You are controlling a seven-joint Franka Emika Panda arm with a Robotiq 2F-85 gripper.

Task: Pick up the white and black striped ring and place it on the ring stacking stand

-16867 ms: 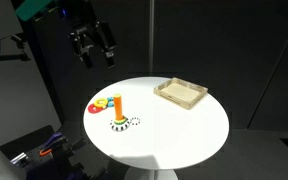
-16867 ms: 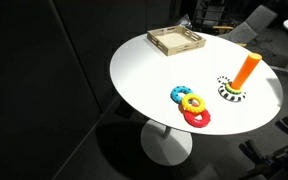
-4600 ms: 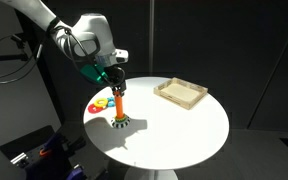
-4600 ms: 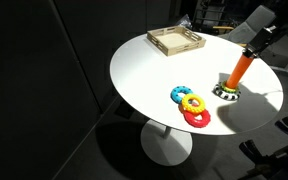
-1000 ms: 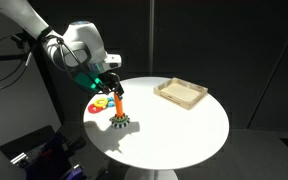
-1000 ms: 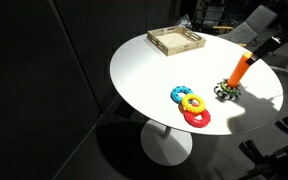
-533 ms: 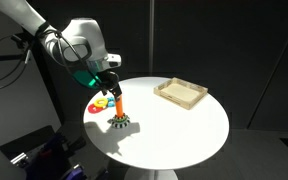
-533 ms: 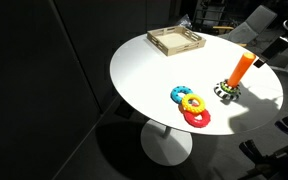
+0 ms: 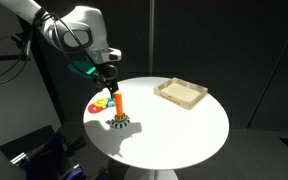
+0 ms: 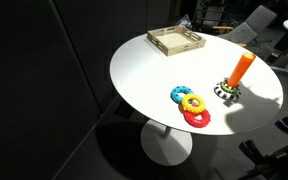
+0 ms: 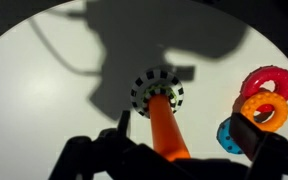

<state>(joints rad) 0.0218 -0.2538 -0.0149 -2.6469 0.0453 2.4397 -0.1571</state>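
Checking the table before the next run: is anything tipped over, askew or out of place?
Nothing stands out. The white and black striped ring lies flat around the foot of the upright ring stacking stand. The three loose rings cluster beside it, and the wooden tray sits flat, apart.

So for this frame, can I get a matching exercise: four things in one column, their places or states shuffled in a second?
Things:
1. striped ring
2. tray
3. blue ring
4. gripper

Places or states:
A. lies against the yellow ring
B. sits round the foot of the peg
C. hangs open above the peg
D. empty, across the table from the peg

Pairs: 1-B, 2-D, 3-A, 4-C
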